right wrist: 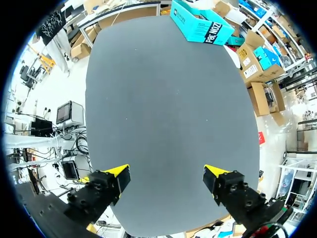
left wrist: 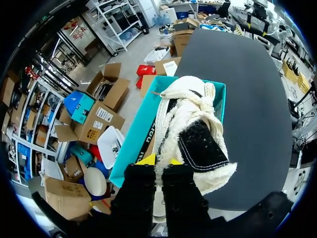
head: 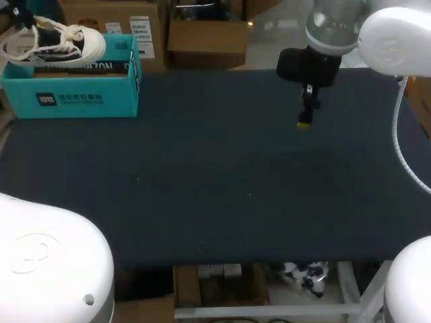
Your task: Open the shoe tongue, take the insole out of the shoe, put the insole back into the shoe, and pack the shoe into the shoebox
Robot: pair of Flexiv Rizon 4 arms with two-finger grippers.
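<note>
The shoe (head: 54,42) hangs above the shoebox (head: 81,91) at 10 o'clock of the counter (head: 222,175). Our left claw (left wrist: 159,161) pinches the side of its collar; our right claw (right wrist: 166,176) hangs released near 1 o'clock. We judge the shoe light and soft, so the collar is the best hold.

The left gripper (left wrist: 159,161) covered the heel end of the shoe (left wrist: 190,124) in its own wrist view, and the shoe hid the inside of the shoebox (left wrist: 130,148); the insole could not be made out anywhere. In the head view that gripper lay almost wholly beyond the far left corner. The right gripper (head: 304,123) showed one yellow tip, the other hidden behind it.
</note>
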